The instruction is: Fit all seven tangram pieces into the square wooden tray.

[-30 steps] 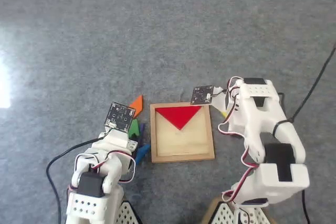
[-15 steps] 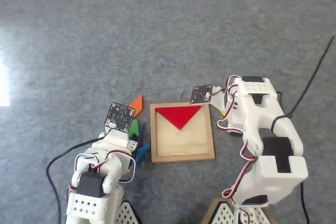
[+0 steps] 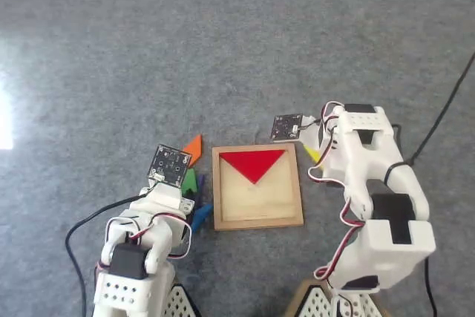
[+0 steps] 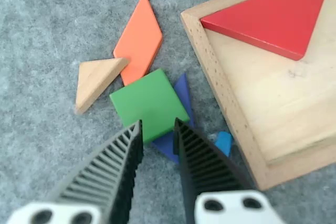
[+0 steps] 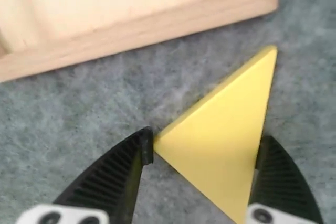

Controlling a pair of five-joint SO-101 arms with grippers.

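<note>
The right gripper's [image 5: 205,144] jaws pinch the yellow triangle [image 5: 223,124] just beside the wooden tray's [image 5: 157,27] edge; the left gripper [image 4: 157,126] is a little open, holding nothing.

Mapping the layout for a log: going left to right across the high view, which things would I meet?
orange parallelogram → square wooden tray, with the red triangle in it → yellow triangle

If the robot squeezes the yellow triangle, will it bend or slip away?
The flat yellow triangle piece looks thick and solid, so it probably stays stiff. Its smooth edges slant where the right tool straddles it, so it might squirt sideways. Lying flat on the grey fuzzy table cover, it shouldn't roll.
</note>
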